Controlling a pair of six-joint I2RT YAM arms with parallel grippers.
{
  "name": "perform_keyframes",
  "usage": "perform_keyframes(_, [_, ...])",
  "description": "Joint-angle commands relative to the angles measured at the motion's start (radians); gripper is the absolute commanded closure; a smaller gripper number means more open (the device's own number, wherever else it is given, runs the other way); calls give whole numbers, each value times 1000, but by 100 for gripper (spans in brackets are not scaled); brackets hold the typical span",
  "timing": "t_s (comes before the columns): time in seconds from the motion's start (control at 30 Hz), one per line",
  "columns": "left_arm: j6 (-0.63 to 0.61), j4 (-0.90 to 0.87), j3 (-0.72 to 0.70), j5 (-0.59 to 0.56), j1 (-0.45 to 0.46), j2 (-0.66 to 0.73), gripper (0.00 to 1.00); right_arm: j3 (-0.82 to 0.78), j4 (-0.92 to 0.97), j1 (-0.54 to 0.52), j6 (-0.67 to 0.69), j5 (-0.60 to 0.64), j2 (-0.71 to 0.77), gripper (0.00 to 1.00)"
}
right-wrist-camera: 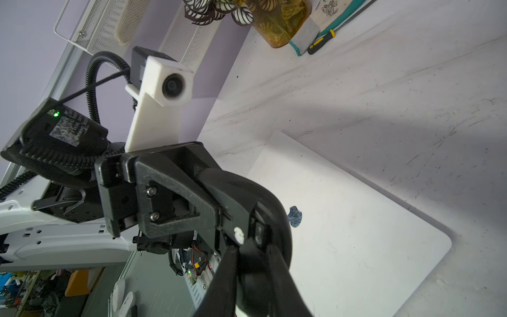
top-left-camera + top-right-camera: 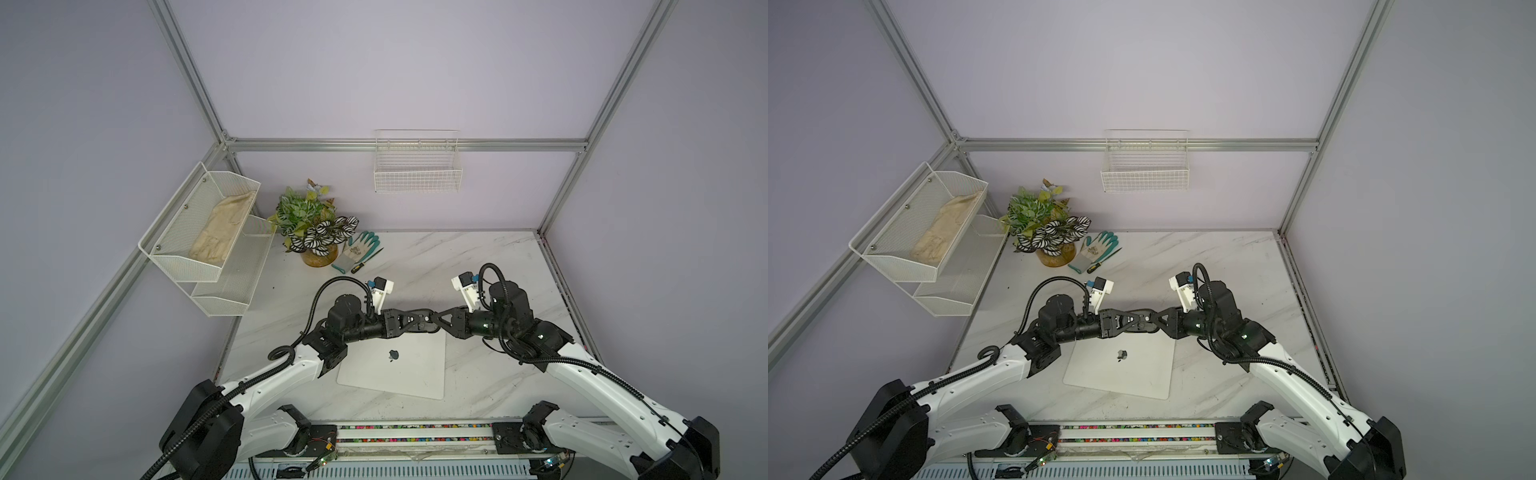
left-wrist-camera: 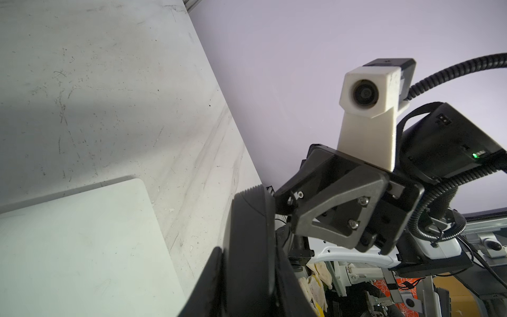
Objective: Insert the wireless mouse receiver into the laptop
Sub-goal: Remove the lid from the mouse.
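Note:
The laptop (image 2: 395,374) (image 2: 1121,374) lies shut on the marble table, logo up, also in the left wrist view (image 3: 82,247) and right wrist view (image 1: 356,241). Above its far edge my two grippers meet tip to tip. My left gripper (image 2: 415,323) (image 2: 1139,322) (image 3: 248,255) is shut on a black oval mouse (image 1: 241,197) (image 3: 252,214), its underside turned up. My right gripper (image 2: 433,321) (image 2: 1156,319) (image 1: 251,247) has its fingertips close together against that underside, by a white sticker (image 1: 238,236). The wireless mouse receiver is hidden.
At the back left stand a potted plant (image 2: 316,232), a green-and-white glove (image 2: 361,245) and a screwdriver (image 2: 365,262). A mesh shelf (image 2: 199,232) with a cloth hangs on the left wall, a wire basket (image 2: 417,174) on the back wall.

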State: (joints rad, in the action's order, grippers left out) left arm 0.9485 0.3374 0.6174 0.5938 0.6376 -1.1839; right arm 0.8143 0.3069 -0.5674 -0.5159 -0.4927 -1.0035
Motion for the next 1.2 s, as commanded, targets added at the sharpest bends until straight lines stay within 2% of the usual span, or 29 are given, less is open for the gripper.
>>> perform_keyframes(0.0, [-20, 47, 53, 1, 3, -12, 100, -18, -2, -3, 2, -12, 17, 90])
perform_keyframes(0.23, [-30, 48, 58, -7, 2, -35, 100, -21, -15, -3, -3, -29, 20, 98])
perform_keyframes(0.5, [-44, 41, 48, -25, 4, -35, 100, -6, -38, 0, -28, -44, 25, 100])
perform_keyframes(0.67, [-101, -23, 45, -71, 3, -26, 100, 60, -23, 13, -72, -31, 42, 100])
perform_keyframes(0.9, [-224, -189, 59, -184, 3, 38, 100, 154, 117, 37, -65, 28, 15, 100])
perform_keyframes(1.0, [-257, -254, 68, -227, 2, 65, 100, 195, 228, 41, -42, 114, -3, 100])
perform_keyframes(1.17, [-273, -294, 71, -226, 2, 93, 100, 286, 457, 44, -26, 418, -85, 100])
